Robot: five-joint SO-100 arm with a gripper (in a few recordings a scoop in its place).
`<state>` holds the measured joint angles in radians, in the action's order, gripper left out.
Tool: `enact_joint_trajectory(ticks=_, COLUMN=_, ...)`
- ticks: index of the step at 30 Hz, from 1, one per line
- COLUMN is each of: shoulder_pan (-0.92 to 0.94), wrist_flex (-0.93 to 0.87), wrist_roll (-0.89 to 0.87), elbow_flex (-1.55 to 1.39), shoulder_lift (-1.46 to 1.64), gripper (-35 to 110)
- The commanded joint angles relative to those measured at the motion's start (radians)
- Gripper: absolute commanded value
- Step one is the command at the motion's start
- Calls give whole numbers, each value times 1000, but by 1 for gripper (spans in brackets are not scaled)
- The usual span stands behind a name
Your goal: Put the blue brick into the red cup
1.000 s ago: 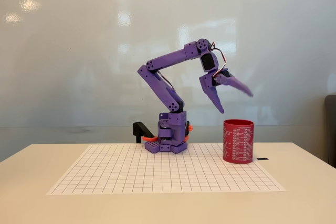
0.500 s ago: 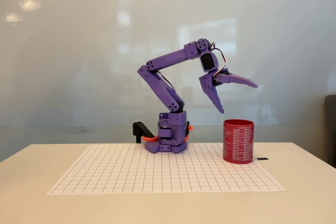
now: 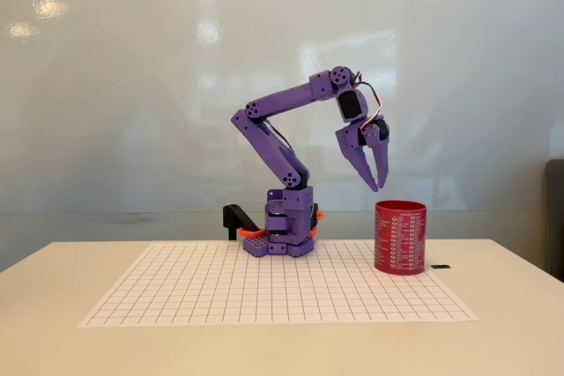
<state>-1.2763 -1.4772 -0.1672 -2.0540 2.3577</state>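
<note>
Fixed view: purple arm's gripper hangs up over the table, fingers nearly together & pointing down, nothing seen btwn them. Red cup stands upright at the grid sheet right edge, just below-right of the tips, w/ a gap.

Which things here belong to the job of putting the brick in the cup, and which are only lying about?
For the job:
- red cup
- purple gripper, fingers together above the cup's left rim

Only lying about:
- gridded paper mat
- small dark object right of the cup
- black part behind the arm's base
</note>
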Motion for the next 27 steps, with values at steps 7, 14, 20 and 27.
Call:
enact_joint_trajectory(ticks=7, shoulder_pan=554, wrist_flex=385, wrist_roll=126, elbow_flex=37, shoulder_lift=-114, gripper=-1)
enact_joint_trajectory(ticks=14, shoulder_pan=857, wrist_flex=422, wrist_roll=126, elbow_flex=21, shoulder_lift=-89, gripper=-1)
enact_joint_trajectory(ticks=20, shoulder_pan=1183, wrist_flex=383, wrist_roll=173, elbow_flex=52, shoulder_lift=78, gripper=-1)
enact_joint_trajectory(ticks=27, shoulder_pan=1381, wrist_flex=316, wrist_roll=209, elbow_flex=60, shoulder_lift=258, gripper=-1)
